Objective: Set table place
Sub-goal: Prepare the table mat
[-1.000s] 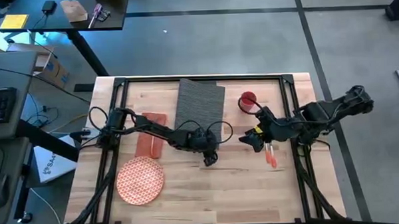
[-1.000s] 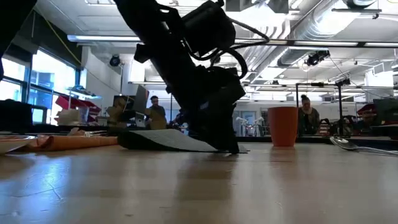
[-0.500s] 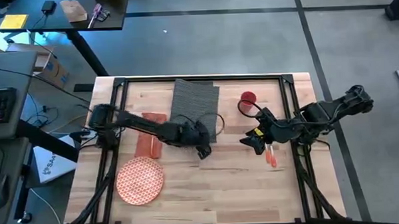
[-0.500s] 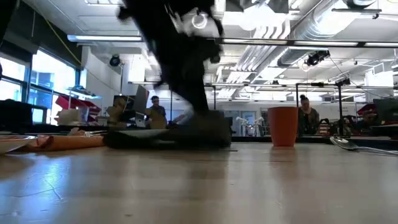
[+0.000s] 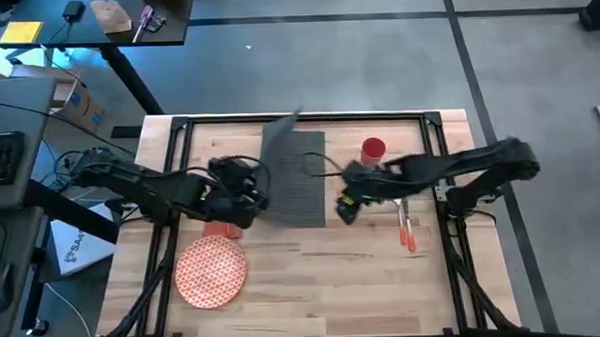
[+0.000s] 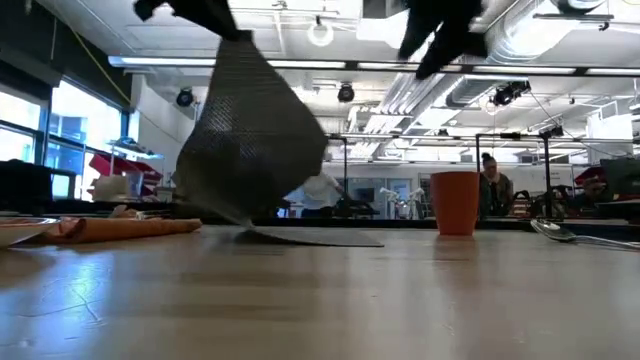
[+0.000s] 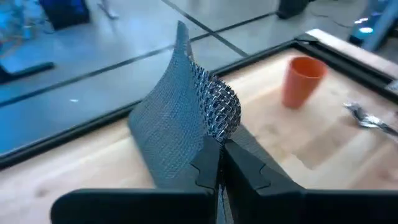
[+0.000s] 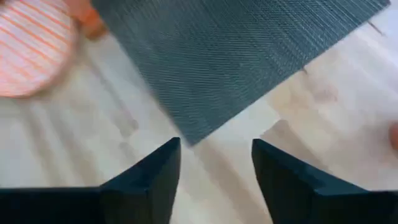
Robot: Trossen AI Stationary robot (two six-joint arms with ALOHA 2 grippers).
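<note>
Gripping the placemat (image 7: pixel 180 134) by its edge, my left pincer (image 7: pixel 219 163) lifts one side off the surface (image 5: pixel 314 283) near centre; my right pincer (image 8: pixel 214 165) hovers open at its three o'clock.

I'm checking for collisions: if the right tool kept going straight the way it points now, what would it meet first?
Probably the placemat: the right tool, open, points at its near corner, with bare table below. Depth is unclear.
</note>
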